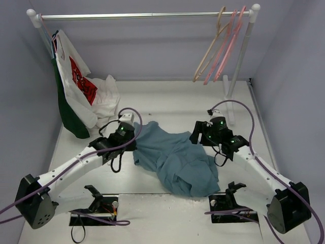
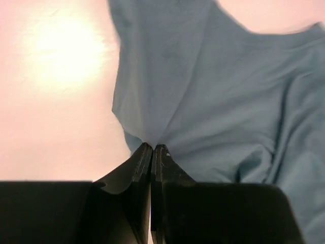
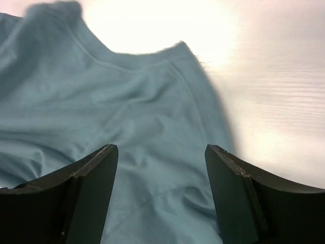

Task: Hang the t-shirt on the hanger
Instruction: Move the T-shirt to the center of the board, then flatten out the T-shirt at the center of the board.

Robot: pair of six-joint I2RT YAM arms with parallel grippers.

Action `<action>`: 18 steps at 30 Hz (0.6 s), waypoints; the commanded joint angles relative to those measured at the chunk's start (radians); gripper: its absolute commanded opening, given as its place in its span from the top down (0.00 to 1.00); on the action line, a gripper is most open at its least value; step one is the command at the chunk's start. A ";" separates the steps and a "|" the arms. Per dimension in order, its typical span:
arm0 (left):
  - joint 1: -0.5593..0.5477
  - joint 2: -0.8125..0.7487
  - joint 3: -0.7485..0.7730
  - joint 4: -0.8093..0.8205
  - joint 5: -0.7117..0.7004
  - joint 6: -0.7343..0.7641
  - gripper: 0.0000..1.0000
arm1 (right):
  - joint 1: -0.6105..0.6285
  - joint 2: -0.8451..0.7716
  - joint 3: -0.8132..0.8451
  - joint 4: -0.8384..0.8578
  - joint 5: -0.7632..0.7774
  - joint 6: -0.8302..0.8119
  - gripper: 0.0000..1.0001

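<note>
My left hand (image 1: 134,144) (image 2: 153,146) is pressed tight together, pinching an edge of the t-shirt (image 1: 175,160) (image 2: 218,91) (image 3: 101,101). In the left wrist view the teal cloth gathers into folds that run straight down into my closed fingertips, and bare counter (image 1: 167,101) lies to the left of them. From above, this pinch sits at the shirt's left edge, where the cloth meets my hand.

The t-shirt lies crumpled on the counter between my two arms, spreading from my left hand toward the near right, where it bunches into a thicker heap.

My right hand (image 1: 196,134) (image 3: 160,148) is spread wide, holding nothing. It sits at the shirt's far right edge. In the right wrist view the cloth fills the gap between my fingers and runs off to the left, with a seam curving across it and its edge ending just right of the gap. I cannot tell whether the fingertips touch the cloth.

The hanger (image 1: 208,51) hangs on the rail (image 1: 144,16) at the far right, beside the pink hangers (image 1: 226,46), well apart from the shirt and both hands.
</note>
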 commanded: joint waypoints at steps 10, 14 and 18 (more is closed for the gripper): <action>0.234 -0.123 -0.095 -0.116 0.058 -0.005 0.37 | 0.193 0.194 0.078 0.167 0.027 -0.168 0.45; 0.388 -0.016 -0.005 -0.029 0.257 0.014 0.37 | 0.193 0.262 0.157 0.194 -0.021 -0.255 0.41; 0.405 0.163 0.100 0.025 0.328 0.037 0.37 | 0.194 0.419 0.271 0.213 -0.087 -0.307 0.26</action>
